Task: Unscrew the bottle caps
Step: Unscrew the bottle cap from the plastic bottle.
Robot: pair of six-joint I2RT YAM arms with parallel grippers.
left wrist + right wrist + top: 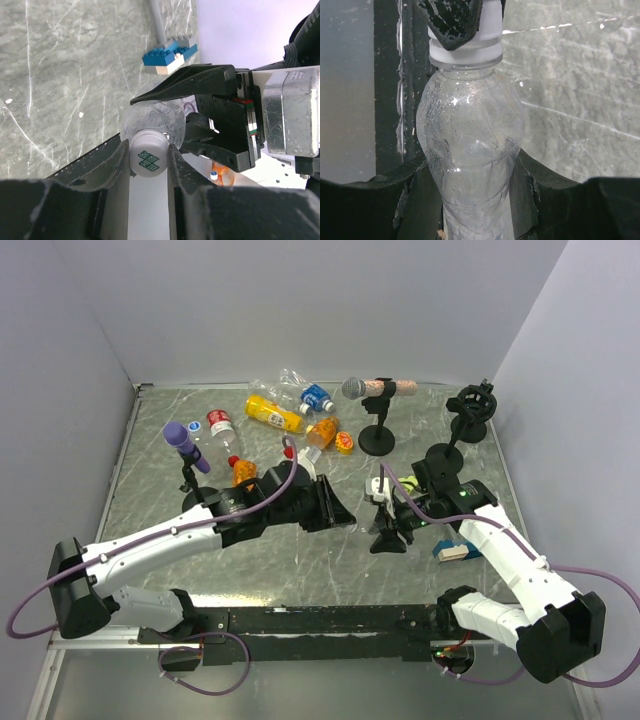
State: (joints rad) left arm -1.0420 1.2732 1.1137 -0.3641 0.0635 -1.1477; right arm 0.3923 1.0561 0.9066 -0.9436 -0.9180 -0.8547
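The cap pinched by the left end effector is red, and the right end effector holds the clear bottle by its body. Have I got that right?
Not quite. The cap is white, not red, as the left wrist view shows. The rest stands: the left end effector pinches it, and the right end effector holds the clear bottle by its body.
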